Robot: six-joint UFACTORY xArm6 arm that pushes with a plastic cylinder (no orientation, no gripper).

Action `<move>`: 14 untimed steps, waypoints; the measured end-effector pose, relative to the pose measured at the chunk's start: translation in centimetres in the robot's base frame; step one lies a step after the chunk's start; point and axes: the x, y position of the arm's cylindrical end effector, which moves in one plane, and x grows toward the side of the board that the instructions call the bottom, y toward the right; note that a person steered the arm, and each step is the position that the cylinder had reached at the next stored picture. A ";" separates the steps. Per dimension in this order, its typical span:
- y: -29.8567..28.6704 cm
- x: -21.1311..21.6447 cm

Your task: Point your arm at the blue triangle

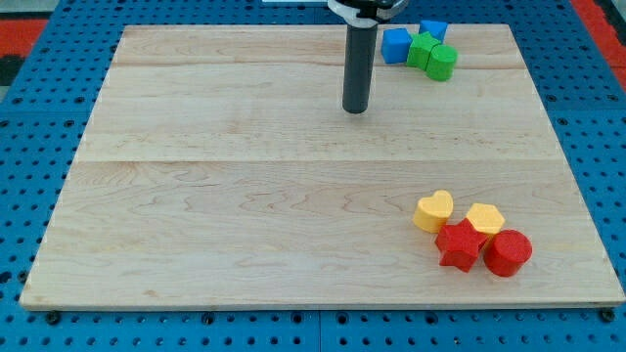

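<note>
My tip [355, 110] rests on the wooden board [245, 196] in the upper middle of the view. The dark rod rises from it to the top edge. A blue block [395, 45] that looks like a cube lies up and to the right of the tip, a short gap away and not touching it. A second blue block [433, 30], triangle-like, sits further right, near the board's top edge. A green star-like block [423, 49] and a green cylinder [442, 63] sit against the two blue blocks.
At the lower right are a yellow heart [433, 210], a yellow hexagon-like block [485, 219], a red star [458, 244] and a red cylinder [508, 252], clustered together. A blue perforated surface [39, 147] surrounds the board.
</note>
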 end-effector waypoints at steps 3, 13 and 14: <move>0.1 0.0; 20.1 6.8; 22.8 6.8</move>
